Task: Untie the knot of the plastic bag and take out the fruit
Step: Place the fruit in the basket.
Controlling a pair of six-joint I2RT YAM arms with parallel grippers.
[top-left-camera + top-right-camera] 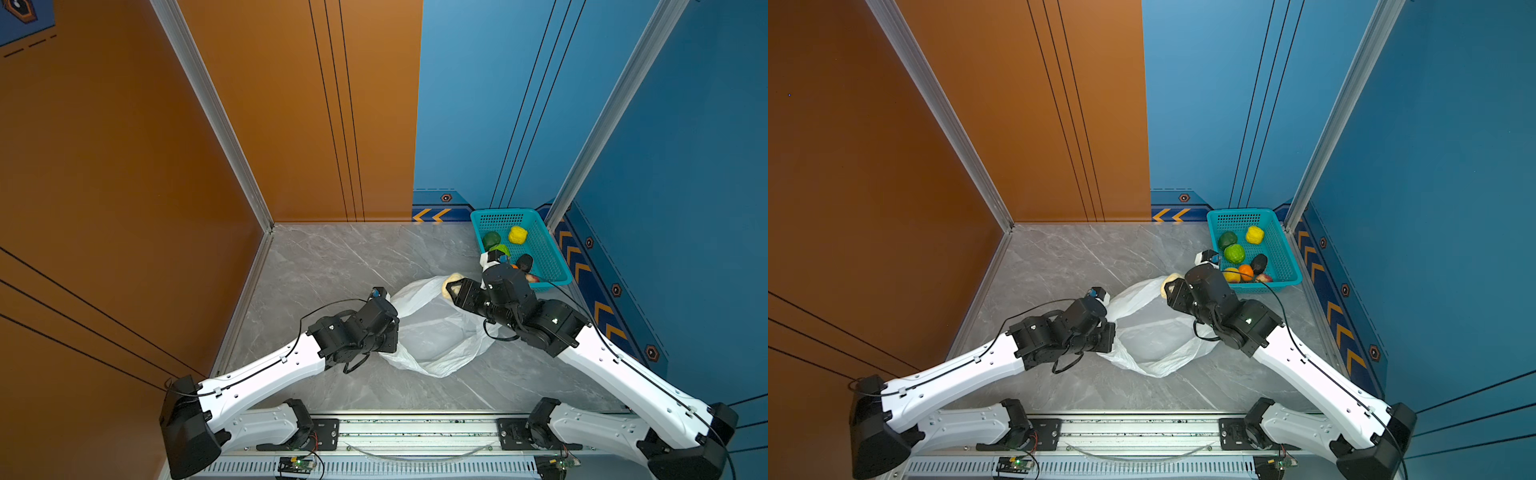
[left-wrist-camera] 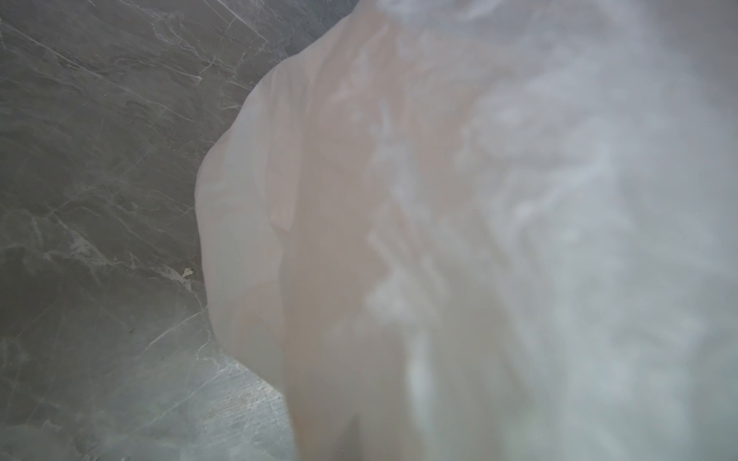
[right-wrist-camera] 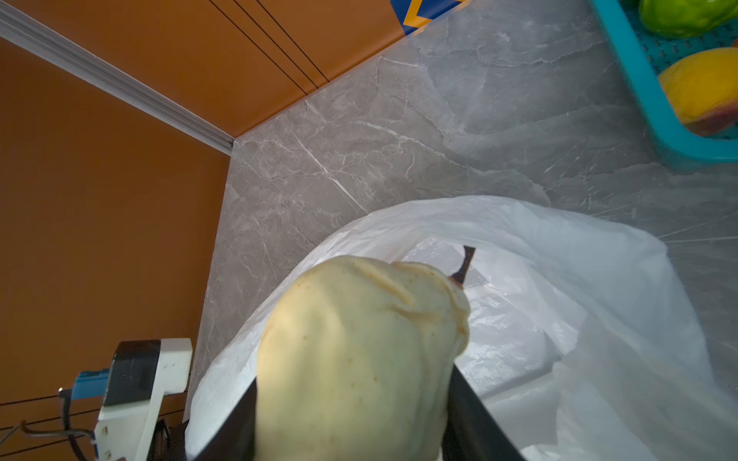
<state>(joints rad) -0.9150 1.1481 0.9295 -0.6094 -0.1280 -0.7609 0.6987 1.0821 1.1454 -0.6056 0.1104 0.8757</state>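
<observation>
Right gripper is clamped on a cream fruit, a black finger on each side, just above the open mouth of the bag. Only the right wrist view shows that grip and the fruit's dark stem. In both top views the fruit peeks out past the arm at the bag's far edge.

Left gripper is pinched together where the bag's near left edge bunches. Its tips are hidden under the wrist, and the left wrist view gives mostly blurred white film.

The bag lies mid-table. At the far right corner stands a teal basket. It holds a yellow fruit, dark green fruit, bright green fruit, near-black fruit, orange fruit, yellow-orange fruit and red fruit.
</observation>
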